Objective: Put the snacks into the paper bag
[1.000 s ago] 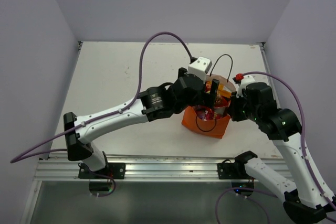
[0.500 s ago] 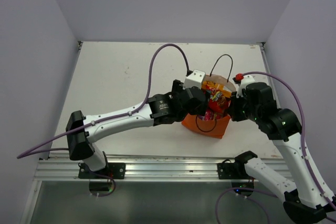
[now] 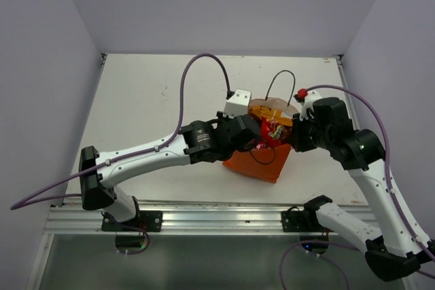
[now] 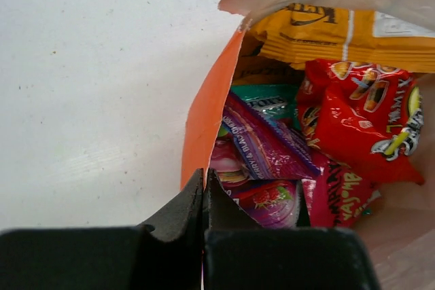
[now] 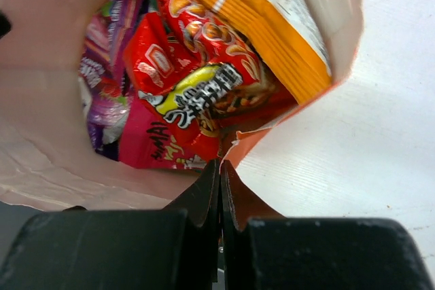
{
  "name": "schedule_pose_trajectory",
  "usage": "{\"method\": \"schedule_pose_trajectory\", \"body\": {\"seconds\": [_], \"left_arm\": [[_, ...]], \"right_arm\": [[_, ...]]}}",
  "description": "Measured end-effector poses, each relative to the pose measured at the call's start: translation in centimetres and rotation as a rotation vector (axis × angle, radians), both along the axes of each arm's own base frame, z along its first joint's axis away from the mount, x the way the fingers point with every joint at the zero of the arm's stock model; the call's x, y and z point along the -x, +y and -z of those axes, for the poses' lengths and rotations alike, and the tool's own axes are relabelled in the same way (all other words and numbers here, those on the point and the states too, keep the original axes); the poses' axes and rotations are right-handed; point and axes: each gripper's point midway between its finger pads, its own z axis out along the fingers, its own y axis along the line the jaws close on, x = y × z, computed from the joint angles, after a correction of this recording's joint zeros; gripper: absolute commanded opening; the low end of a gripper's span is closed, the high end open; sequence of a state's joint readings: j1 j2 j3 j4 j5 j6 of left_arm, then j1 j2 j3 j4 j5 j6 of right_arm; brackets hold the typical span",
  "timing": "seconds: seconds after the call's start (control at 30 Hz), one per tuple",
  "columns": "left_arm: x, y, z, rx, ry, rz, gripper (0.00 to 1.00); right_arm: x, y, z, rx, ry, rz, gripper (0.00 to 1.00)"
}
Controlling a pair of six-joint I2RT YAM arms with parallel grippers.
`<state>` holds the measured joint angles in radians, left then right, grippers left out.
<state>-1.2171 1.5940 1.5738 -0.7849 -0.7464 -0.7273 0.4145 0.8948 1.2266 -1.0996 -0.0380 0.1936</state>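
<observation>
Snacks [image 4: 326, 120] were all inside the bag [image 3: 257, 164], piled red, purple and yellow. Bag stood on the table [image 3: 149, 100], mouth open. My left gripper [image 4: 204, 176] was pinched tight on its left wall and my right gripper [image 5: 219, 166] on the right rim. Both arms reached in from either side, wrists bent toward the opening. One cord handle [image 3: 282, 71] stuck up behind.
</observation>
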Motion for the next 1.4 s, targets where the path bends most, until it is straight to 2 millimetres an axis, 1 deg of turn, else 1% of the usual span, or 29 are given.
{"method": "schedule_pose_trajectory", "body": {"seconds": [0.13,0.23,0.33,0.43,0.57,0.67,0.7,0.73,0.77,0.8,0.83,0.87,0.9,0.97,1.0,1.07,1.13,1.2,1.27,1.3,1.37,1.4], "left_arm": [[1.5,2.2,-2.0,0.047,0.001,-0.043,0.0],[2.2,4.0,-3.3,0.089,-0.001,-0.088,0.0],[2.6,5.5,-3.3,0.109,0.006,-0.147,0.0],[3.0,7.2,-1.5,0.087,0.031,-0.208,0.0],[3.8,9.9,2.6,0.014,0.065,-0.281,0.0],[4.2,11.4,4.2,0.01,0.072,-0.325,0.0],[4.3,11.7,4.3,0.013,0.073,-0.334,0.14],[4.3,11.9,4.4,0.015,0.073,-0.341,0.24],[4.3,12.0,4.3,0.023,0.072,-0.347,0.34],[4.3,12.0,4.2,0.029,0.071,-0.35,0.56],[4.3,12.0,4.0,0.029,0.066,-0.348,0.65],[4.3,12.0,3.8,0.034,0.06,-0.35,0.71],[4.3,11.8,3.4,0.039,0.051,-0.348,0.82],[4.2,11.1,1.8,0.06,0.028,-0.336,0.83],[4.0,10.5,0.5,0.08,0.011,-0.332,0.87],[3.8,9.2,-2.4,0.126,-0.029,-0.321,0.88],[3.6,7.6,-6.1,0.198,-0.08,-0.305,0.92],[3.8,6.9,-9.2,0.272,-0.121,-0.299,1.0],[3.9,7.3,-11.1,0.316,-0.154,-0.305,1.0],[3.8,8.1,-11.6,0.323,-0.166,-0.314,1.0],[3.2,10.1,-12.1,0.333,-0.174,-0.345,1.0],[2.5,11.5,-12.1,0.334,-0.182,-0.372,1.0]], "right_arm": [[-0.6,1.3,-0.9,-0.026,0.008,-0.039,0.0],[-1.2,2.7,-1.5,-0.053,0.003,-0.077,0.0],[-1.6,4.0,-1.5,-0.067,0.011,-0.119,0.0],[-1.7,5.5,-0.8,-0.065,0.029,-0.159,0.0],[-0.9,8.3,0.5,-0.068,0.05,-0.249,0.0],[-0.6,10.1,0.8,-0.079,0.042,-0.295,0.0],[-0.6,10.5,0.8,-0.083,0.037,-0.304,0.04],[-0.7,10.9,0.8,-0.082,0.031,-0.306,0.19],[-0.7,11.2,0.9,-0.081,0.031,-0.31,0.23],[-0.6,11.3,1.0,-0.077,0.033,-0.31,0.28],[-0.6,11.4,1.0,-0.073,0.032,-0.309,0.41],[-0.6,11.3,1.1,-0.069,0.031,-0.302,0.46],[-0.6,11.3,1.0,-0.064,0.029,-0.299,0.5],[-0.7,10.8,0.7,-0.047,0.021,-0.282,0.53],[-0.8,10.5,0.2,-0.037,0.012,-0.268,0.54],[-1.2,9.8,-1.1,-0.021,-0.017,-0.232,0.54],[-1.8,8.7,-3.5,-0.012,-0.073,-0.175,0.53],[-2.5,7.0,-6.2,0.001,-0.15,-0.094,0.54],[-2.9,4.6,-7.9,0.04,-0.217,0.004,0.55],[-3.0,3.2,-8.2,0.076,-0.242,0.059,0.55],[-2.9,0.4,-8.0,0.17,-0.254,0.15,0.53],[-2.9,-0.8,-7.7,0.214,-0.253,0.188,0.5]]}}
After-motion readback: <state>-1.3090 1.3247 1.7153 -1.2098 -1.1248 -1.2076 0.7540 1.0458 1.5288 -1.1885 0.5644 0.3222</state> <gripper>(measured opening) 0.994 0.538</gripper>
